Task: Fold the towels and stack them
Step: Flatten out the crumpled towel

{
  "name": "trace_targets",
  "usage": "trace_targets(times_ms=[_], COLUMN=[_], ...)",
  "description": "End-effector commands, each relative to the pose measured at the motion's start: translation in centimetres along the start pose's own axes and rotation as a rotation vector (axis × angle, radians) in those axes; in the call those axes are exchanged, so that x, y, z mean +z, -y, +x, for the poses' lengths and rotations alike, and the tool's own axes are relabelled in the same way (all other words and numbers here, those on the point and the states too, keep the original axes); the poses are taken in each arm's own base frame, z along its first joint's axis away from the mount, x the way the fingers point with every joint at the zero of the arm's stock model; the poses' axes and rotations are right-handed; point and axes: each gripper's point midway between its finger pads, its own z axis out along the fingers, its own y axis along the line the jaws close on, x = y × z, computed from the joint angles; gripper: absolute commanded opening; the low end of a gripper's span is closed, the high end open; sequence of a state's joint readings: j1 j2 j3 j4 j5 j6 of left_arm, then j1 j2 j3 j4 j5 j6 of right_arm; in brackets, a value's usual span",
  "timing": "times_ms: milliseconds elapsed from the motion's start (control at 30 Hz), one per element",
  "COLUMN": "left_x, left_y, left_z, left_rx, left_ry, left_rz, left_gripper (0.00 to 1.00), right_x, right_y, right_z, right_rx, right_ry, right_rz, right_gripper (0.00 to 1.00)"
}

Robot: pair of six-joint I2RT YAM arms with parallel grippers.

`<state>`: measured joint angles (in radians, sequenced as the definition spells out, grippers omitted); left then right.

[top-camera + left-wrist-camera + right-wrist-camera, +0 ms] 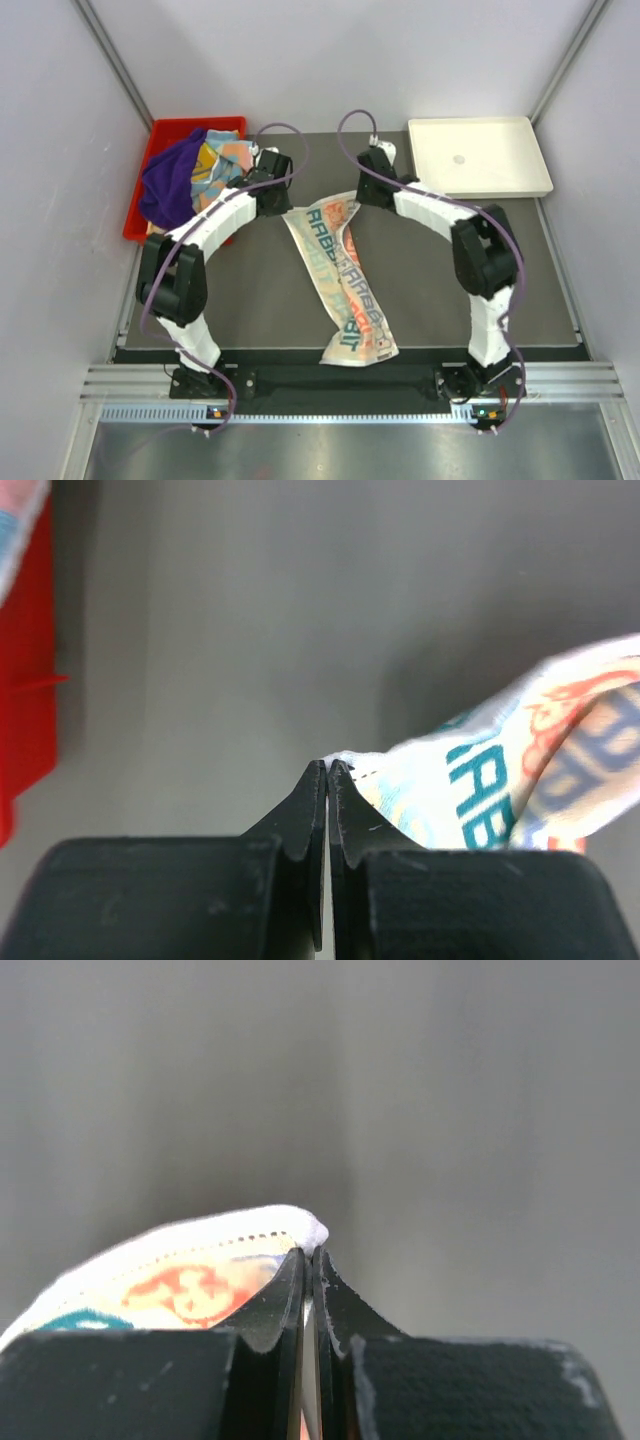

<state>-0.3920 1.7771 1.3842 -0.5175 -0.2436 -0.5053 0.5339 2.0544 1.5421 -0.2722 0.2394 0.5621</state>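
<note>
The red bin point(180, 127) sits at the far left of the surface point(430, 290). It holds a purple towel point(168, 188) heaped on its left side and a multicoloured towel point(222, 160) bunched on its right. Just right of the bin, the left fingers point(308, 815) are closed on one far corner of the lettered towel point(345, 285). That towel lies in the middle of the surface as a long twisted strip, running from the far side to the near edge. The right fingers point(285, 1300) are closed too, pinching its other far corner at the white hem. The white tray point(500, 150) sits at the far right corner
</note>
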Motion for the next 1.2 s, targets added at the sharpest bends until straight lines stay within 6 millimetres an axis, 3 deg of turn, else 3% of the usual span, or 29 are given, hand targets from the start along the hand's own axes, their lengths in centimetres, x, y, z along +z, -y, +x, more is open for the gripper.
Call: trace_targets(times_ms=[0, 33, 100, 133, 200, 233, 300, 333, 400, 433, 500, 533, 633, 700, 933, 1167], left_x=[-6.0, -7.7, -9.7, -11.8, -14.3, -16.7, -19.6, -22.0, -25.3, -27.1, -30.0, -31.5, -34.8, -36.5, -37.9, -43.5], left_y=[0.9, 1.0, 1.2, 1.6, 1.9, 2.2, 2.5, 2.5, 2.9, 3.2, 3.7, 3.8, 4.3, 4.3, 4.2, 4.5], left_z=[-5.3, -6.1, -6.8, -7.4, -8.2, -8.7, -9.6, -10.0, -10.8, -10.6, -11.0, -11.0, -10.7, -10.4, -10.1, -10.6], left_rx=[0.047, 0.067, 0.09, 0.115, 0.136, 0.162, 0.179, 0.201, 0.217, 0.245, 0.263, 0.276, 0.301, 0.31, 0.295, 0.307], left_ry=[0.148, 0.178, 0.206, 0.239, 0.283, 0.323, 0.38, 0.424, 0.475, 0.492, 0.528, 0.551, 0.589, 0.607, 0.623, 0.71], left_rz=[0.089, 0.112, 0.14, 0.189, 0.235, 0.285, 0.337, 0.372, 0.435, 0.484, 0.553, 0.585, 0.672, 0.714, 0.744, 0.861], left_gripper=[0.0, 0.0, 0.0, 0.0, 0.0, 0.0, 0.0, 0.0, 0.0, 0.0, 0.0, 0.0, 0.0, 0.0, 0.0, 0.0], right_x=[-7.8, -10.2, -12.2, -14.5, -16.7, -19.3, -21.8, -24.5, -27.0, -29.8, -32.4, -34.9, -38.7, -40.7, -42.4, -46.2], right_y=[-0.8, -1.0, -0.8, -0.8, -0.4, -0.4, -0.5, -0.5, -0.5, -0.3, -0.4, -0.1, 0.0, 0.1, 0.4, -0.2], right_z=[-8.9, -10.6, -11.1, -12.3, -13.0, -14.1, -14.6, -15.5, -15.7, -16.4, -16.5, -16.8, -16.3, -15.7, -13.9, -14.6], right_rx=[-0.06, -0.063, -0.11, -0.117, -0.157, -0.155, -0.197, -0.199, -0.236, -0.233, -0.26, -0.255, -0.278, -0.279, -0.284, -0.284], right_ry=[0.266, 0.322, 0.35, 0.394, 0.43, 0.479, 0.515, 0.564, 0.599, 0.648, 0.685, 0.729, 0.774, 0.798, 0.785, 0.816], right_rz=[-0.053, -0.077, -0.084, -0.103, -0.106, -0.127, -0.163, -0.19, -0.218, -0.241, -0.273, -0.297, -0.367, -0.406, -0.454, -0.53], right_gripper=[0.0, 0.0, 0.0, 0.0, 0.0, 0.0, 0.0, 0.0, 0.0, 0.0, 0.0, 0.0, 0.0, 0.0, 0.0, 0.0])
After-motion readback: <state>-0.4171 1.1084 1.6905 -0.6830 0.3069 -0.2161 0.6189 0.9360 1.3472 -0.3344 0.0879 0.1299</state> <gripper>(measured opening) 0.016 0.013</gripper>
